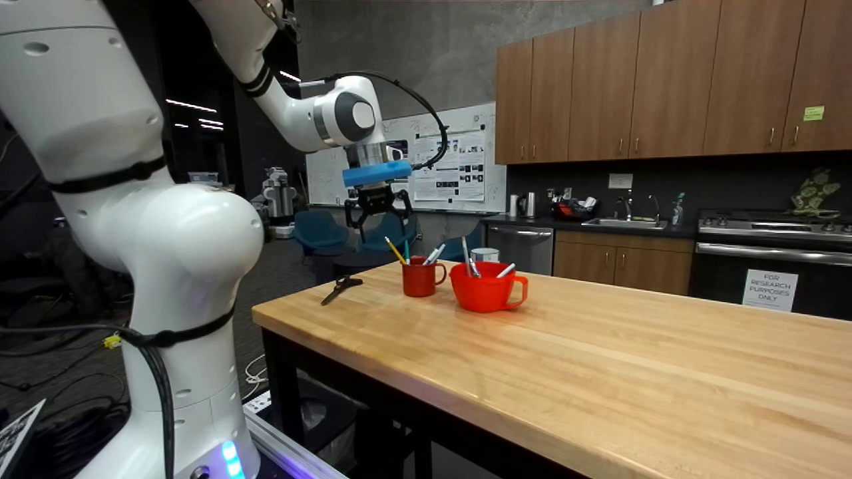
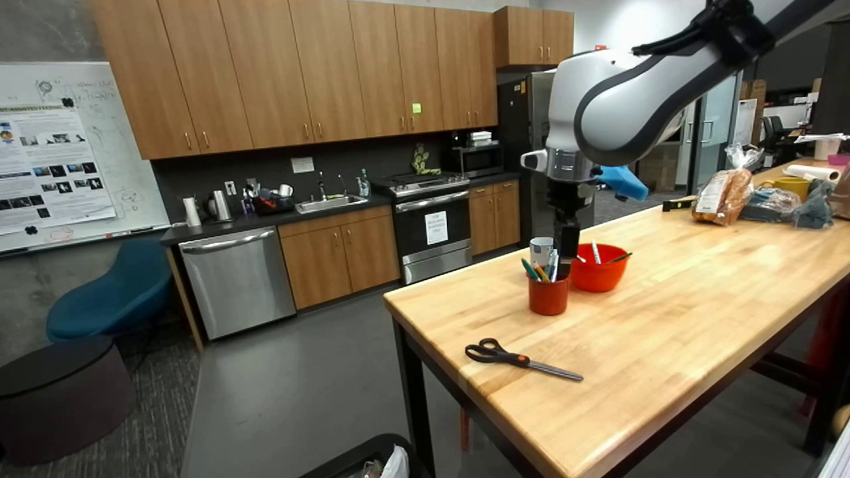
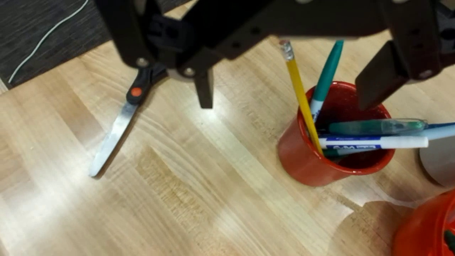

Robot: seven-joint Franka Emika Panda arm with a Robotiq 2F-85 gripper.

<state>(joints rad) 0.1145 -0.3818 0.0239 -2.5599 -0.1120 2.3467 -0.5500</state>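
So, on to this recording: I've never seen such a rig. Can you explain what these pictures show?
The white machine is a single robot arm; the black two-fingered part at its end is the tool it grasps with. Two pictures come from cameras outside the robot, in different places. The third comes from a camera on the wrist, looking down past the tool.

On the wooden table lies a pair of scissors. Near it stand a red mug with a pencil and markers in it, a larger red bowl with a handle and more pens inside, and a pale round container. Farther along lies what looks like a bagged loaf.

The tool's jaws stand open near the red mug, and it holds nothing.
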